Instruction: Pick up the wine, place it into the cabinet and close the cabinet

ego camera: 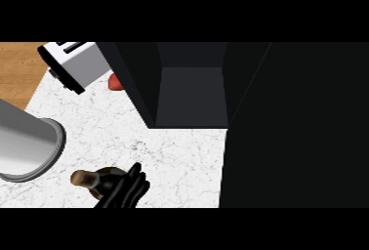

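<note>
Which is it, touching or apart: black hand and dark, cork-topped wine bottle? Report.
Cannot tell. Head view: the black right hand overlaps the dark wine bottle, black on dark; no gap or contact shows.

open marble counter (pixel 144 141) lies between the grey cylinder (pixel 25 146) at left and the black cabinet (pixel 191 93), whose dark opening faces it unblocked; a black panel (pixel 296 127) walls off the right side.

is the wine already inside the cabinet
No, the wine bottle stands on the counter beside the hand, outside the open cabinet.
</note>
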